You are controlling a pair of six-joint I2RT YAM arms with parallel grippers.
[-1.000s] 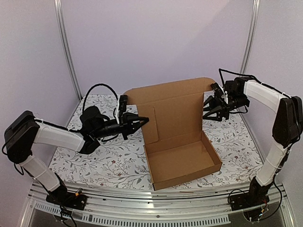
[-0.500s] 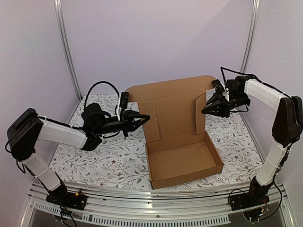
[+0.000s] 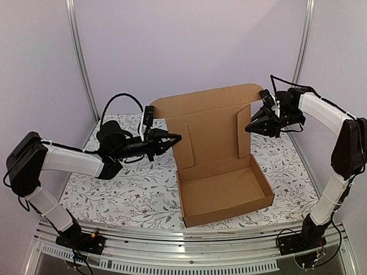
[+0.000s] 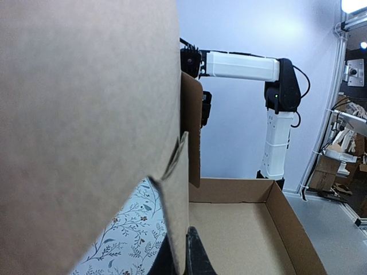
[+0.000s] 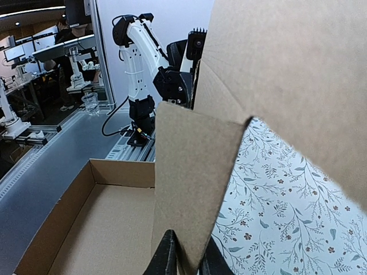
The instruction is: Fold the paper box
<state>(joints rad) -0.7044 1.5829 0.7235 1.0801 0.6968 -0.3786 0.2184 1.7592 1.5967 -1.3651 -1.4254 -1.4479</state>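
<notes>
The right claw [image 3: 250, 127] is slightly open and opening at the right lid flap [image 3: 243, 132] of the paper box [image 3: 223, 192], with the left claw [image 3: 175, 138] nipped shut on the left flap [image 3: 184, 144], so the raised lid [image 3: 206, 106] between them looks ready to fold down.

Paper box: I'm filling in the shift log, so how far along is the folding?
Done: the paper box has its tray walls up and its lid standing upright at the back. In hand: the left gripper pinches a side flap of the lid. Remaining: lowering the lid and tucking it into the tray.
</notes>
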